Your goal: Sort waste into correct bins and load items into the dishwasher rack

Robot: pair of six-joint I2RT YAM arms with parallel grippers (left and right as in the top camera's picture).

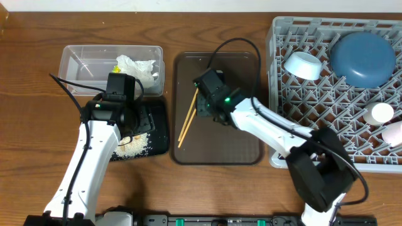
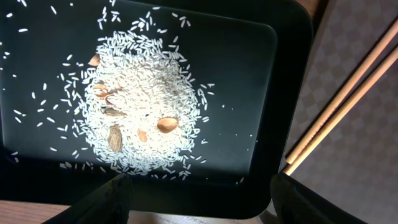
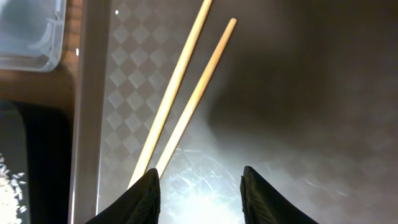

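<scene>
Two thin wooden chopsticks (image 3: 175, 81) lie together on the brown serving tray (image 3: 298, 93), light, stiff, easy to roll; we would pinch both mid-length. Right claw (image 3: 199, 186) hangs open over one end, left claw (image 2: 199, 186) open too.

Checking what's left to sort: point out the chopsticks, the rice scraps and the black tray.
chopsticks (image 3: 174, 81), right wrist view, mid-shaft of the left stick.
rice scraps (image 2: 140, 99), left wrist view, middle of the heap.
black tray (image 2: 245, 74), left wrist view, bare floor right of the heap.
</scene>
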